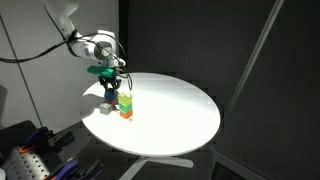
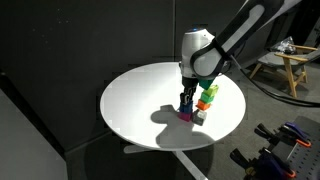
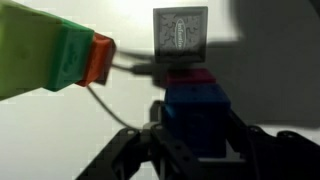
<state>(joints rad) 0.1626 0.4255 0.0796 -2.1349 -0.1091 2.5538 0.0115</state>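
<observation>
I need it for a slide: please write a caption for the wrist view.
Gripper closing on a blue block, with a green-and-orange stack beside it on the white table.

grn/org stack (image 1: 126, 103) crowds blue blk (image 3: 195, 108); far tabletop (image 1: 178, 112) open

Wrist view: green block (image 3: 40, 55) blurs off the left edge; the hand (image 3: 195, 128) is closing on the blue block (image 3: 195, 100) beside it.
</observation>
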